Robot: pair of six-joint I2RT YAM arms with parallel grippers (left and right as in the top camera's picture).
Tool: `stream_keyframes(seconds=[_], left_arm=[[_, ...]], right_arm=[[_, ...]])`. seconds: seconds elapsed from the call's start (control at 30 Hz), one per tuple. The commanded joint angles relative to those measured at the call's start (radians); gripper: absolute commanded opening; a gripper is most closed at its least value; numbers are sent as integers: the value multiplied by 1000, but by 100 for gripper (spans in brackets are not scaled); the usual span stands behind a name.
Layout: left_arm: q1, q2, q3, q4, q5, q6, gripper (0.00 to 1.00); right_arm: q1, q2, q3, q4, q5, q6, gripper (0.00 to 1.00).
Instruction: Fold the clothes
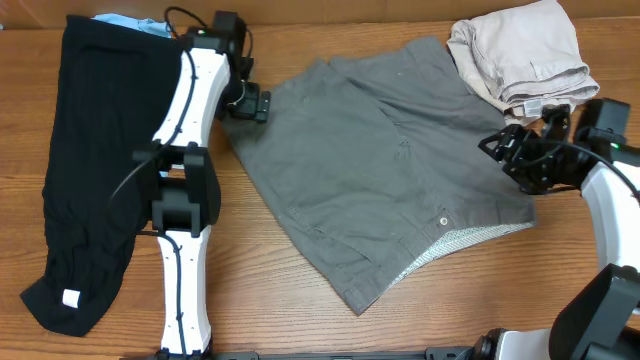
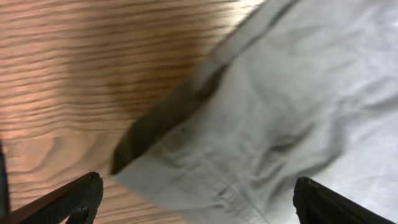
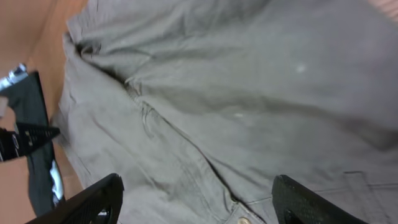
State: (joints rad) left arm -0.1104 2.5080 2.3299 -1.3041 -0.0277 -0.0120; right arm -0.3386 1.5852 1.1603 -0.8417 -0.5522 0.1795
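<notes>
As the table (image 1: 290, 290) is being viewed from overhead, the items are being listed as follows.

1. Shorts (image 1: 390, 170): grey, being shown spread flat across the middle of the frame. The waistband is being turned toward the lower right, where a pale button (image 1: 444, 221) and a strip of whitish lining (image 1: 470, 243) are being exposed.
2. Black garment (image 1: 85, 170): long, being shown laid down the left side of the frame, only a little apart from the shorts.
3. Beige garment (image 1: 520, 55): being shown bundled at the upper right, its lower edge just beside the shorts.
4. Blue cloth (image 1: 130, 22): only a corner is being shown, at the top left, above the black garment.
5. Left gripper (image 1: 255, 103): being held at the upper left edge of the shorts. In the left wrist view its fingers (image 2: 68, 199) are being held spread wide, with nothing gripped; a hemmed corner of the shorts (image 2: 298, 93) is being framed between them on the wood (image 2: 74, 62).
6. Right gripper (image 1: 505, 150): being held at the right edge of the shorts, below the beige garment. In the right wrist view its fingers (image 3: 87, 199) are likewise being held spread wide and empty over the grey cloth (image 3: 236, 81), and the button (image 3: 241, 220) is being cut off by the bottom edge.
</notes>
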Motion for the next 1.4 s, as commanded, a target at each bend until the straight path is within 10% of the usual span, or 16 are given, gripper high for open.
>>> stream_keyframes(seconds=[0.0,0.23,0.33,0.77,1.37], left_arm=[[-1,10,-24,8,19,-34,96],[-4,11,-167,92,33,-82,69],[-2,11,-207,100,31,-121,4],[18,10,-173,-389,-297,-249,4],[86,-198,-286,-386,-219,-319,4]], right_arm=[[39,-3,25,12,20,-13,78],[80,-3,25,24,21,-13,73],[82,-3,25,23,20,-13,68],[199,-3,25,-11,187,4,60],[302,-3,25,31,249,53,60]])
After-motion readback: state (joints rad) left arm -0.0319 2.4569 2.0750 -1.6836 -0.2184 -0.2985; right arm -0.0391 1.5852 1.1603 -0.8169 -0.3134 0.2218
